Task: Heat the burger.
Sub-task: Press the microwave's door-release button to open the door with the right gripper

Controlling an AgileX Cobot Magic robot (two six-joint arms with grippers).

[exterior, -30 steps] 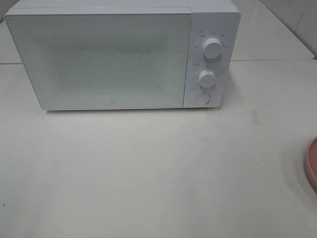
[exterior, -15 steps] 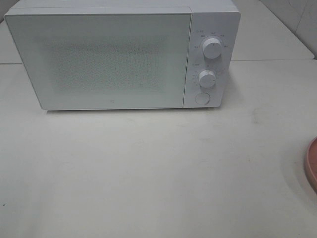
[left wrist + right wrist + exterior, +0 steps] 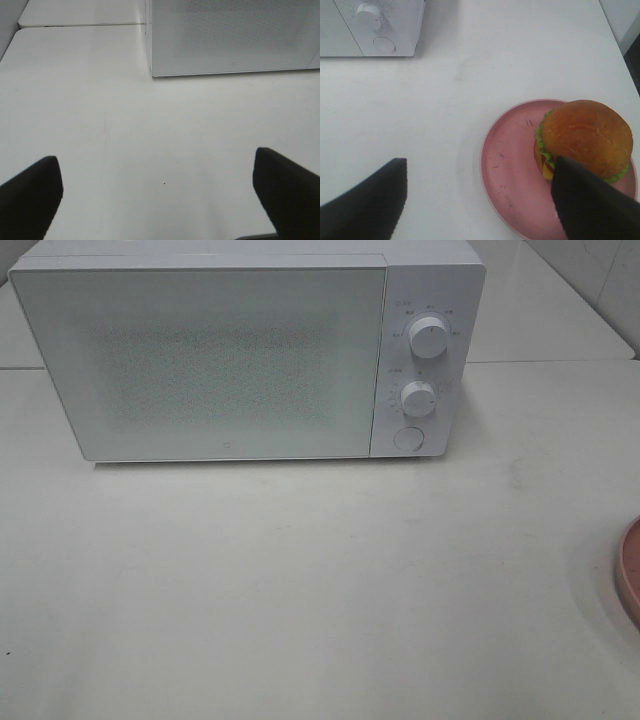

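White tabletop fills most of the high view, with pale tiled wall at the far right corner. At its far side stands a white microwave with its door closed. Its control panel on the right carries an upper knob, a lower knob and a round button below them. A sliver of a pink plate shows at the right edge of that view, well apart from the microwave.

The right wrist view shows the burger sitting on this plate, off its middle. It has a glossy brown bun with green lettuce at its edge. The right gripper hovers above the tabletop with its jaws spread wide and nothing between them. One dark finger overlaps the plate and the near edge of the burger in this view; whether it touches them I cannot tell.

The left gripper hangs over bare tabletop in front of the microwave's door, jaws spread wide and holding nothing.
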